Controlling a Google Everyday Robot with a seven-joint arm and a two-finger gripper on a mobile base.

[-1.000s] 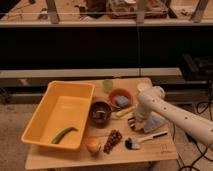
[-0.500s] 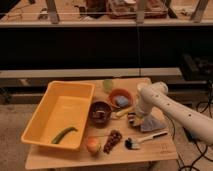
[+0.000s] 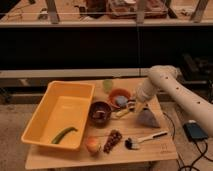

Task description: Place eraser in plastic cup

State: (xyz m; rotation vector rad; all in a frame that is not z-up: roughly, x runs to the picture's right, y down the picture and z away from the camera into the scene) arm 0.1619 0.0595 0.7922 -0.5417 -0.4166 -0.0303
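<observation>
Risen clearly, my gripper (image 3: 132, 106) sits pressed together just right of the round orange bowl (image 3: 112, 95), apparently pinching the small dark striped rectangular eraser (image 3: 130, 106), light and stiff, across its narrow sides.

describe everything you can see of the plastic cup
The plastic cup is small, round, pale yellow-green and slightly translucent, like thin plastic. It stands upright near the far edge of the table, just behind the orange bowl; whether they touch is unclear. The gripper, shut, is right of it in view, beside that bowl.
</observation>
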